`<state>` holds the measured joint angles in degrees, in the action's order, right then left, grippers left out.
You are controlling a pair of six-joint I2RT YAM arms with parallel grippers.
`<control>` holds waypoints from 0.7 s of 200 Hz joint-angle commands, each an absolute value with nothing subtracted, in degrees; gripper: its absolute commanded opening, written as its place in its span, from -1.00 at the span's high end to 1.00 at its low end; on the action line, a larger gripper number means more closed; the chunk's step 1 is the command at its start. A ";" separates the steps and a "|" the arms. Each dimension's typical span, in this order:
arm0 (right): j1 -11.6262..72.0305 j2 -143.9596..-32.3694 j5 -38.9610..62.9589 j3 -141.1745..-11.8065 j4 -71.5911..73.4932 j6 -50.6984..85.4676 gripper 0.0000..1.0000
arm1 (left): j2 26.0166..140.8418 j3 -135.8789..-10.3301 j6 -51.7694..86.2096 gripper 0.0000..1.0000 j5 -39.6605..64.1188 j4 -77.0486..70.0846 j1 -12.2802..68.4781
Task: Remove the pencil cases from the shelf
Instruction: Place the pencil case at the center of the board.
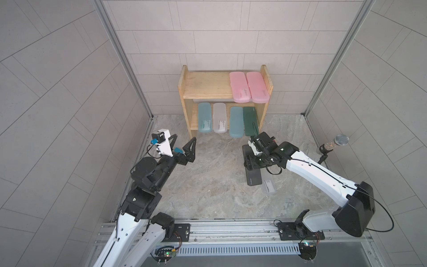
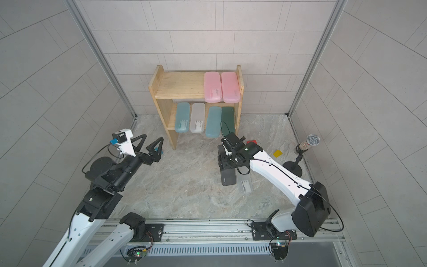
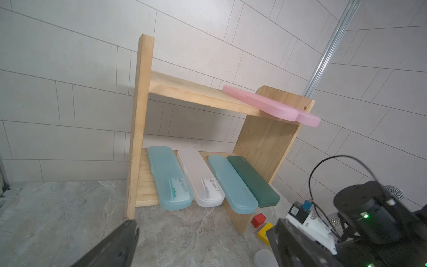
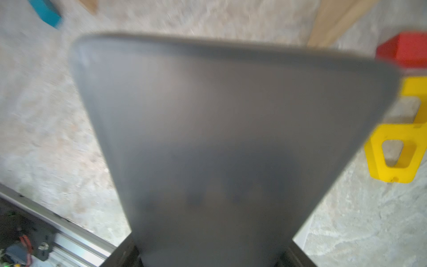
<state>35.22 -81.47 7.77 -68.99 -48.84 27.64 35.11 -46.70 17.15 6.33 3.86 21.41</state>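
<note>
marble counter has a white case just beside the black case the right claw clamps; careless release could stack them. left claw is apart.

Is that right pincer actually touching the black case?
Touching. The right wrist view shows the black case running straight down into the right pincer, gripped between its shut jaws.
</note>
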 commanded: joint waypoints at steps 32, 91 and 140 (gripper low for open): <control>34.54 -90.13 11.23 -68.06 -46.19 27.36 -0.16 | 36.47 -48.26 20.83 -0.99 7.58 4.09 21.71; 34.00 -97.16 9.35 -68.26 -44.48 29.17 -0.23 | 37.44 -48.45 21.38 -0.99 7.72 6.32 21.76; 32.27 -99.20 7.87 -66.29 -44.50 28.64 -0.27 | 37.91 -48.48 21.52 -0.99 7.91 7.03 21.71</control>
